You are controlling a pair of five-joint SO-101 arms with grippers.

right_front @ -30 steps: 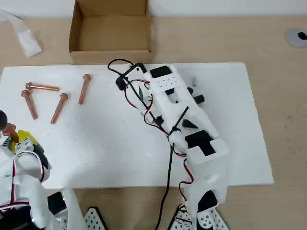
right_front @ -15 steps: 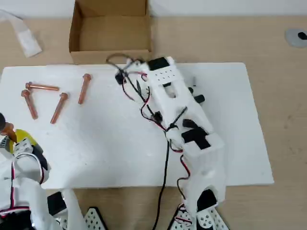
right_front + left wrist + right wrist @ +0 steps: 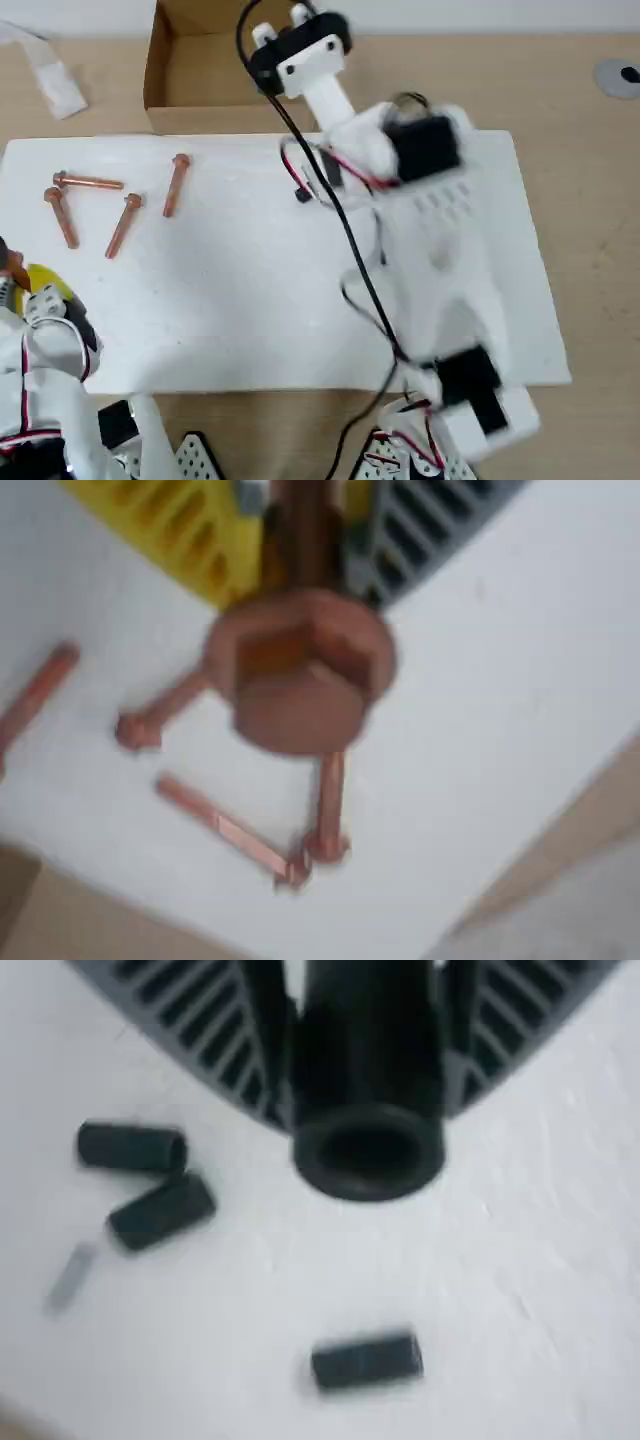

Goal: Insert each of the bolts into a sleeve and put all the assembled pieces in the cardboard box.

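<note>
Copper bolt [image 3: 300, 670], stiff and likely slippery, sits clamped by its shank in the left gripper [image 3: 303, 515]; the right gripper [image 3: 366, 1020] pinches a rigid black sleeve [image 3: 368, 1150] by its sides.

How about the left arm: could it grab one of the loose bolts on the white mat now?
Probably not right now. The way to the loose bolts on the white mat looks free, but the left gripper is shut on a bolt of its own.

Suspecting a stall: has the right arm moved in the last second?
Yes. The right arm has swung across the mat toward the cardboard box, its tip now at the box's right wall.
</note>
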